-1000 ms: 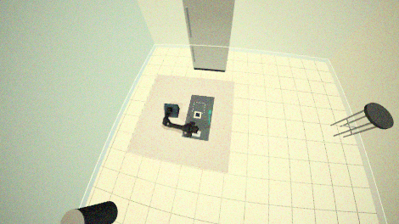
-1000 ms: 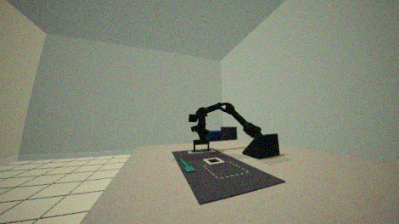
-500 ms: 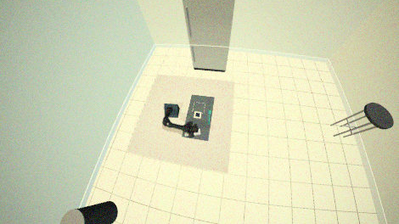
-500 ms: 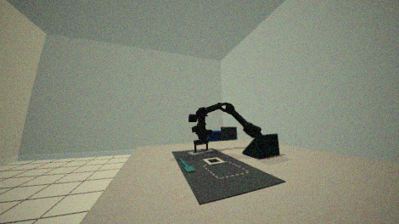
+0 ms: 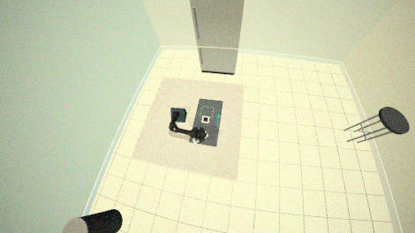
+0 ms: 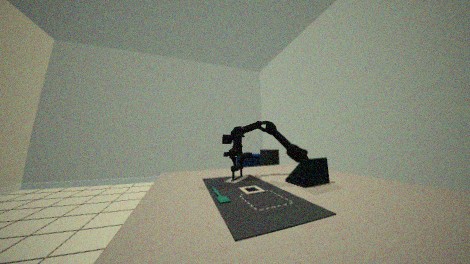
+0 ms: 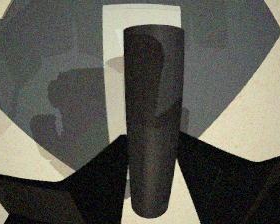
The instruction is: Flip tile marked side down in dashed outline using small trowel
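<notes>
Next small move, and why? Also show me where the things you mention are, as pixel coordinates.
Probably a short straight lift: the gripper (image 5: 200, 136) (image 6: 237, 177) (image 7: 151, 139) is shut on the small trowel's dark handle (image 7: 153, 100), while its pale blade (image 6: 229, 181) (image 7: 114, 85) looks low over the mat (image 5: 213, 137) (image 6: 300, 216) (image 7: 241, 65), away from the tile (image 5: 206, 119) (image 6: 251, 189). Raising it first should avoid dragging the blade or bumping the tile.
</notes>
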